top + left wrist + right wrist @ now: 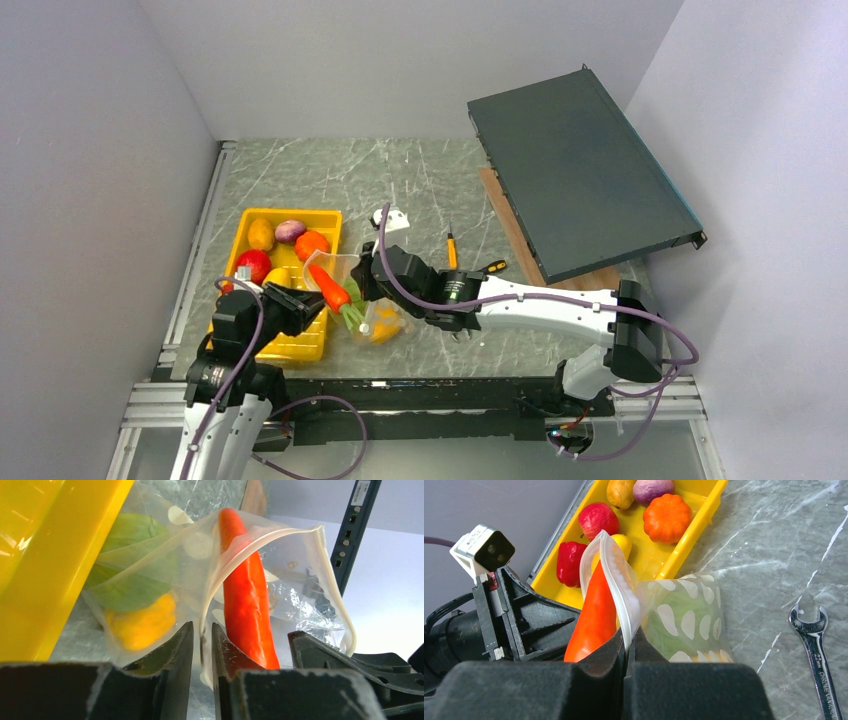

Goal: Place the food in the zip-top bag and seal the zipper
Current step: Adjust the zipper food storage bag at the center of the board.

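Note:
The zip-top bag (pixel 385 322) lies beside the yellow tray, its mouth held up. Inside it I see a green cabbage (pixel 130 575) and a yellow pepper (pixel 142 622). An orange carrot (pixel 330 288) stands tip-up in the bag's mouth (pixel 596 615). My right gripper (pixel 629 642) is shut on the white zipper (pixel 616 580) at the bag's rim. My left gripper (pixel 202 630) straddles the opposite rim of the mouth, its jaws close together with a narrow gap still showing on each side of the strip. The carrot (pixel 247 605) rests against the outer side of its right finger.
The yellow tray (pixel 704 520) holds an orange pumpkin (pixel 667 517), a purple piece (pixel 652 488), a red apple (pixel 596 520) and a red pepper (pixel 568 562). A steel wrench (pixel 819 665) lies right of the bag. Screwdrivers (pixel 452 248) and a dark slanted panel (pixel 580 170) lie further back.

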